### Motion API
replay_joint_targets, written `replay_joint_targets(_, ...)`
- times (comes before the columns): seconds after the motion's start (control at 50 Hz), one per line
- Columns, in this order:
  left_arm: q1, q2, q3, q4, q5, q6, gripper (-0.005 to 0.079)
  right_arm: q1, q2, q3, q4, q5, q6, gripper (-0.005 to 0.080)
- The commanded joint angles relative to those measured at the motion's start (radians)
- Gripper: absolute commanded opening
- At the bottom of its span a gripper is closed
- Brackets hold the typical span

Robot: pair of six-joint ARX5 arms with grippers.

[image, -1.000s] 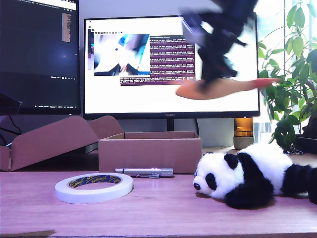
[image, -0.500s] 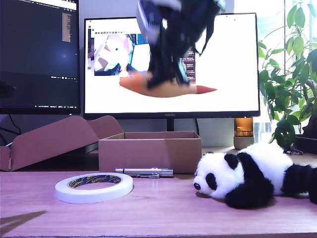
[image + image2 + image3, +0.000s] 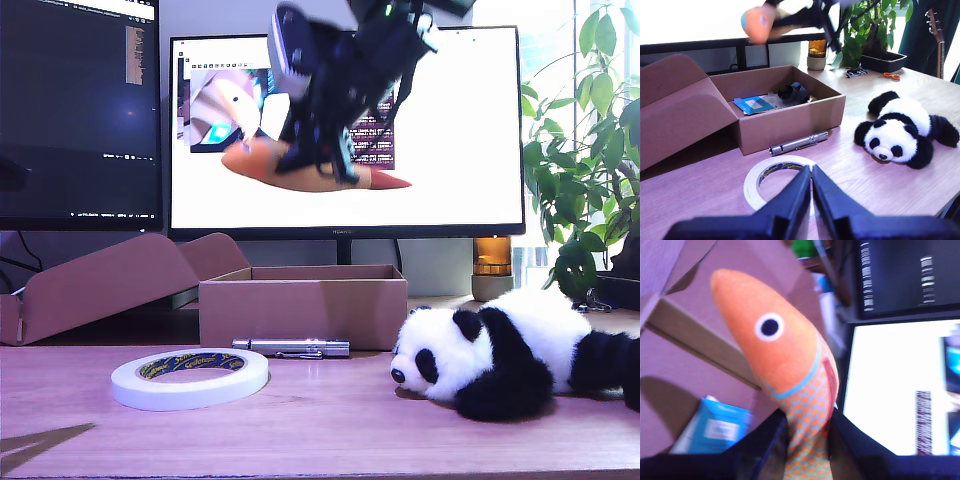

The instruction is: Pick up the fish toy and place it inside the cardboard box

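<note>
My second gripper (image 3: 325, 150) clamps the fish toy (image 3: 290, 165) high above the cardboard box (image 3: 303, 305); lower it level, probably centred, before releasing.

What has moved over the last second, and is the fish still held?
My second tool has carried the fish across from the exterior view's right toward its left, and it now hangs above the box, still clamped. My first tool is shut and holds nothing. The box, the tape roll, the flashlight and the panda stayed put.
</note>
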Motion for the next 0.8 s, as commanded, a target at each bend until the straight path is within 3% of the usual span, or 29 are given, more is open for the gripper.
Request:
replay_joint_targets(0.0, 0.000, 0.000, -0.013, 0.006, 0.000, -0.001, -0.0015, 0.005, 0.042, 0.000, 0.023, -0.003, -0.001, -0.0010)
replay_joint_targets(0.34, 0.000, 0.000, -0.013, -0.001, 0.001, -0.001, -0.0015, 0.002, 0.067, 0.001, 0.037, -0.001, 0.000, 0.0008)
replay_joint_targets(0.38, 0.000, 0.000, -0.013, -0.001, 0.001, -0.002, -0.0015, 0.002, 0.067, 0.001, 0.034, -0.001, 0.006, 0.0047)
replay_joint_targets(0.54, 0.000, 0.000, -0.013, -0.002, 0.008, -0.002, -0.0015, 0.003, 0.067, 0.001, 0.016, -0.001, 0.029, 0.0335)
replay_joint_targets(0.78, 0.000, 0.000, -0.013, -0.004, 0.016, -0.002, -0.0015, 0.003, 0.067, 0.001, 0.012, 0.002, 0.034, 0.0355)
